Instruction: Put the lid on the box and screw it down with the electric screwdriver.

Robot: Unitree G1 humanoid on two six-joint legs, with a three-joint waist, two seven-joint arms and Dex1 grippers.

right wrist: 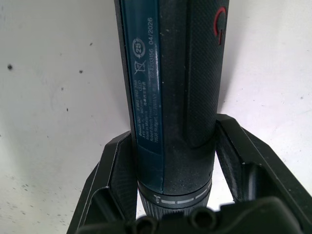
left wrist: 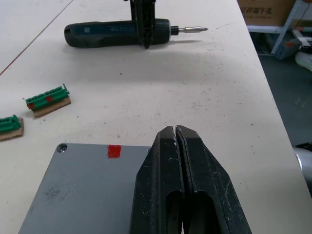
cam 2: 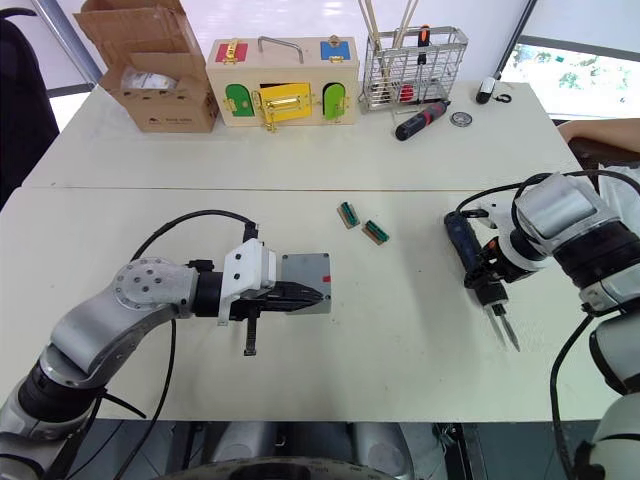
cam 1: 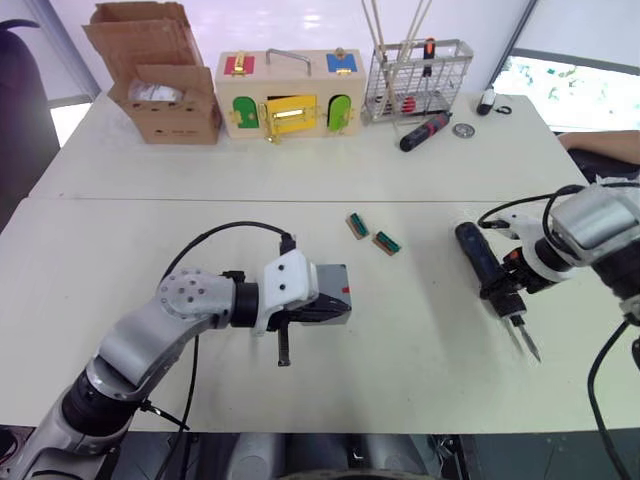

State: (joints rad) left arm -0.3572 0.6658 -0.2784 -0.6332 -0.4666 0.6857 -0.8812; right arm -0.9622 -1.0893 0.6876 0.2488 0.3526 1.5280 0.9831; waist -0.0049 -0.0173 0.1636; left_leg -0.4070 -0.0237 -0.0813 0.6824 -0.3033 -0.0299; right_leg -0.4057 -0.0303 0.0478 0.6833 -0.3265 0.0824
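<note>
Lying on the table toward its right edge, electric screwdriver (cam 1: 492,268) sits betw. right gripper (right wrist: 170,161) fingers, not yet clamped. Left gripper (left wrist: 181,185) fingers together, empty, hovering by lidded box (cam 2: 305,282) mid-table.

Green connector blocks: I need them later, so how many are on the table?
2. One green connector block lies mid-table, the other just beside it toward the electric screwdriver. More could be hidden in the cardboard carton.

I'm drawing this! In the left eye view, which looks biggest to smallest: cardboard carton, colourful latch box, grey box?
1. Colourful latch box, about level with the cardboard carton; too close to rank.
2. Grey box, smallest, though partly hidden.
</note>
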